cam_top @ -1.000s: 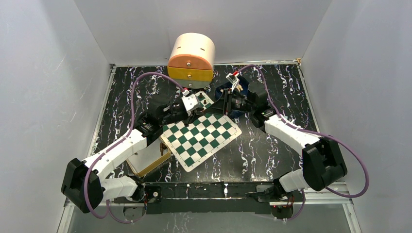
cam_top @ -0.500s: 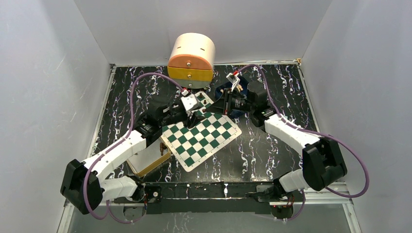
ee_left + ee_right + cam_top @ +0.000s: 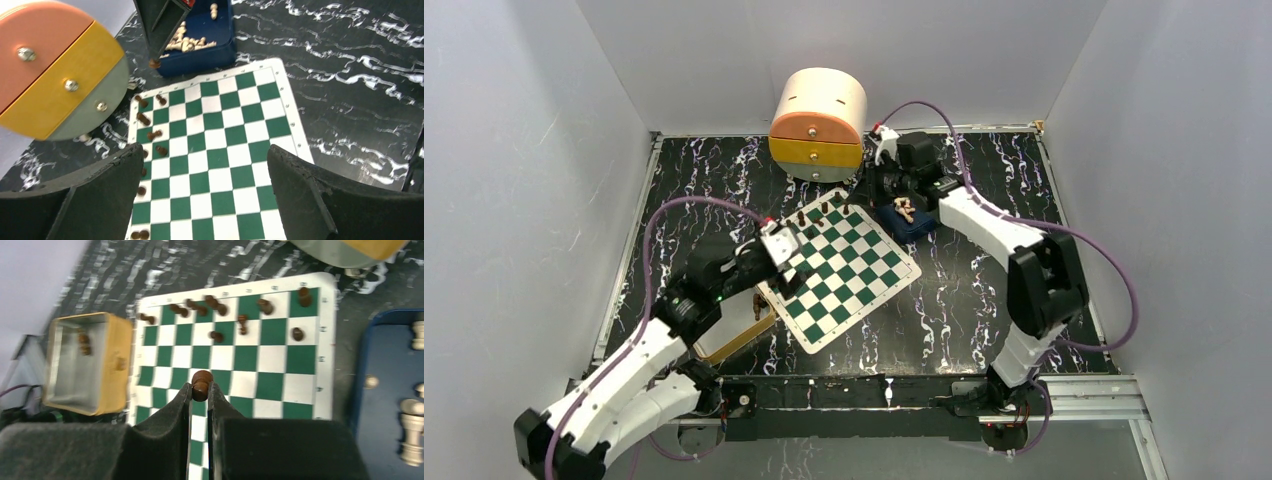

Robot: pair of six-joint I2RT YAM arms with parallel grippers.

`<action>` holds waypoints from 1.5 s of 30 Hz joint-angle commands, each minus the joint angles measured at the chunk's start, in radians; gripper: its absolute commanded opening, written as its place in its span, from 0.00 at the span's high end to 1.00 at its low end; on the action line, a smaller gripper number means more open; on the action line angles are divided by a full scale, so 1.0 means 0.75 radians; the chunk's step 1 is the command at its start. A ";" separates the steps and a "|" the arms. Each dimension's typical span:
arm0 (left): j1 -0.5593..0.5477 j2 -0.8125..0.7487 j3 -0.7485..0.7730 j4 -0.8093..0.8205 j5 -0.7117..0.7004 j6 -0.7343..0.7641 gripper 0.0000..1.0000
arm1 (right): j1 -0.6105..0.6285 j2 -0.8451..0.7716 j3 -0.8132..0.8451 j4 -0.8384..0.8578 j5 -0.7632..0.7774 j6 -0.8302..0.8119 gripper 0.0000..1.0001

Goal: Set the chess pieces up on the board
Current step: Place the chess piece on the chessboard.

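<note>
Black marbled counter (image 3: 984, 300) w/ green-white board (image 3: 844, 265), pale walls (image 3: 524, 150) all round. L fingers (image 3: 100, 200) apart; R fingers (image 3: 165, 435) clamped on dark piece (image 3: 201, 382).

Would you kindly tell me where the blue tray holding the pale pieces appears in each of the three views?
Top external: the blue tray sits right of centre, just off the board's upper right edge.
Left wrist: the blue tray is at top centre, above the board's upper edge.
Right wrist: the blue tray is at the right edge, cut off by the frame.
Shared landmark: the green-and-white board.
</note>
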State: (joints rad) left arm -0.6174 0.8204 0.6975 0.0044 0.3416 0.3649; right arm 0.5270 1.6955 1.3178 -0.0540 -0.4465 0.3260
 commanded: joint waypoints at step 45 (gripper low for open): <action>-0.003 -0.617 -0.231 -0.116 -0.430 0.237 0.09 | 0.234 0.890 0.947 -0.599 0.655 -0.392 0.81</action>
State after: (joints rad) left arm -0.6174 0.3588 0.5163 -0.0906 0.0326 0.5396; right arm 0.6960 2.3520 1.9812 -0.5007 0.0444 0.0360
